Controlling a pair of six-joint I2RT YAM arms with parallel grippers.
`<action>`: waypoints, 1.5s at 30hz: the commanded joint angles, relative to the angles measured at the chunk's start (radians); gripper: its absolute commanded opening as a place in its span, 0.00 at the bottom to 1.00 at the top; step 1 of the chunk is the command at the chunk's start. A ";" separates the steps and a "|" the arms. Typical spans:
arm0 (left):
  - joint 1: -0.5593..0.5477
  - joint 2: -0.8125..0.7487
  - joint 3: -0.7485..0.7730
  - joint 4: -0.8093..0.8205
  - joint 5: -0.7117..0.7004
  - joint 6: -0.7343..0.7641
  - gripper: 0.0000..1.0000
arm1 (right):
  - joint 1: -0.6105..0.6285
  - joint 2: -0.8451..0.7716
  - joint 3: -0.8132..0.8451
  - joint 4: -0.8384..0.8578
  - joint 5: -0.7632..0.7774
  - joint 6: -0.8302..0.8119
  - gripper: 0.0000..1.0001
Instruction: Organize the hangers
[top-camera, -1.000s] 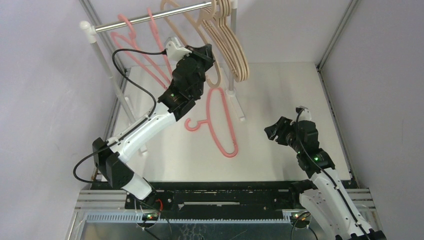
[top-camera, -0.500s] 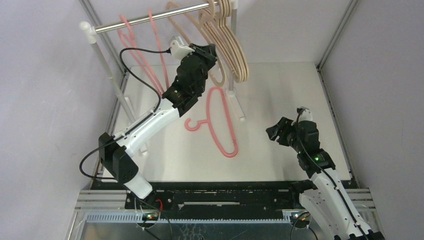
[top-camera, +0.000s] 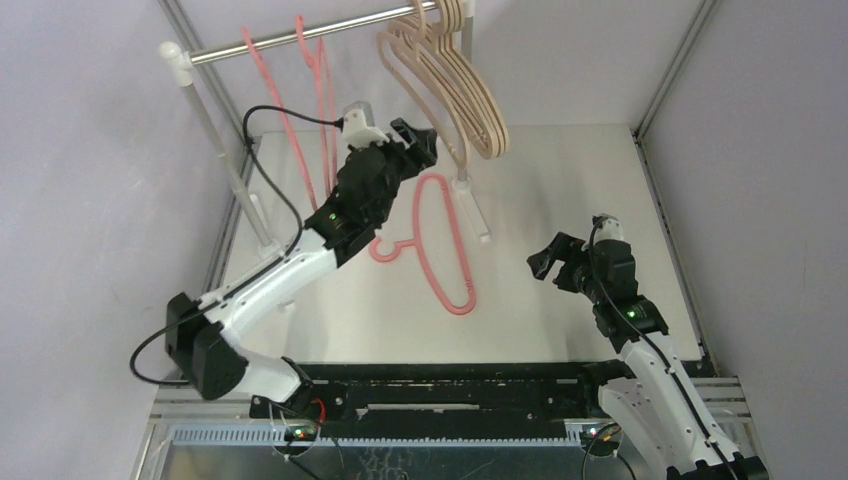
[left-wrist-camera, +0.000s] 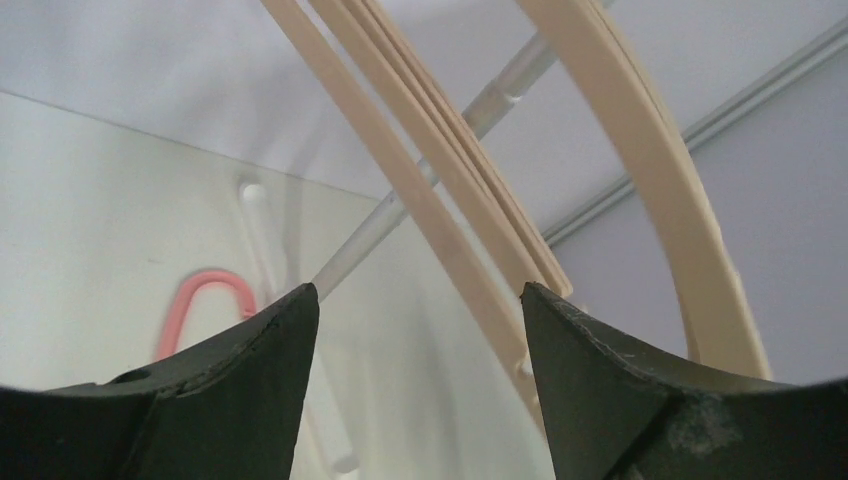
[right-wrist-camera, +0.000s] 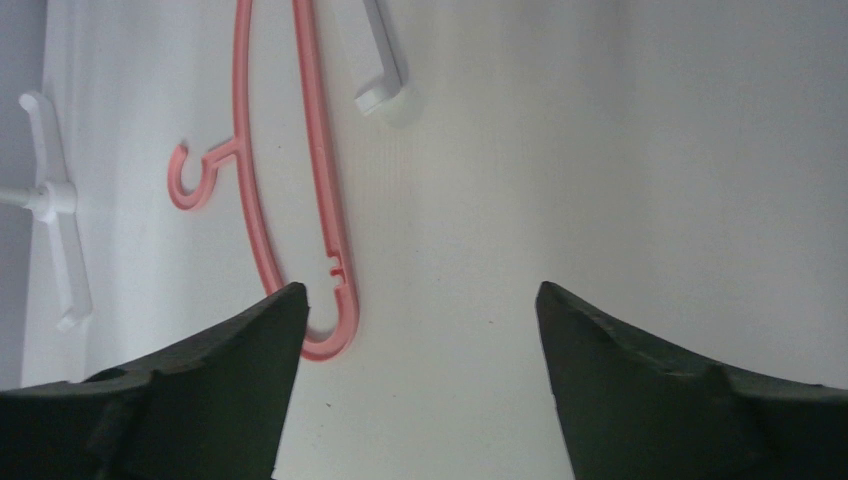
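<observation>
Several beige hangers (top-camera: 455, 85) hang bunched at the right end of the silver rail (top-camera: 300, 32). Two pink hangers (top-camera: 295, 120) hang further left on it. A third pink hanger (top-camera: 440, 245) lies flat on the table under the rack. My left gripper (top-camera: 427, 148) is raised just below and left of the beige hangers (left-wrist-camera: 450, 220) and open, with nothing between its fingers (left-wrist-camera: 420, 295). My right gripper (top-camera: 545, 265) hovers low over the table, right of the lying pink hanger (right-wrist-camera: 325, 200), open and empty (right-wrist-camera: 420, 300).
The rack's white posts (top-camera: 215, 140) and feet (right-wrist-camera: 380, 75) stand on the table at the back left. A second foot (right-wrist-camera: 55, 220) lies far left in the right wrist view. Grey walls close in on both sides.
My left gripper has opened and let go of a beige hanger, which now hangs with the others at the rail's right end. The left arm dropped slightly. My right gripper opened wider.
</observation>
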 joint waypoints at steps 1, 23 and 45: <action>-0.021 -0.164 -0.155 0.055 0.043 0.076 0.78 | -0.007 -0.004 0.001 0.051 0.002 -0.017 0.95; -0.258 -0.394 -0.760 -0.069 -0.041 -0.130 0.79 | 0.399 0.307 0.177 0.072 0.155 -0.098 0.92; -0.275 -0.714 -1.036 -0.246 -0.203 -0.214 0.83 | 0.678 1.130 0.670 0.093 0.252 -0.161 0.71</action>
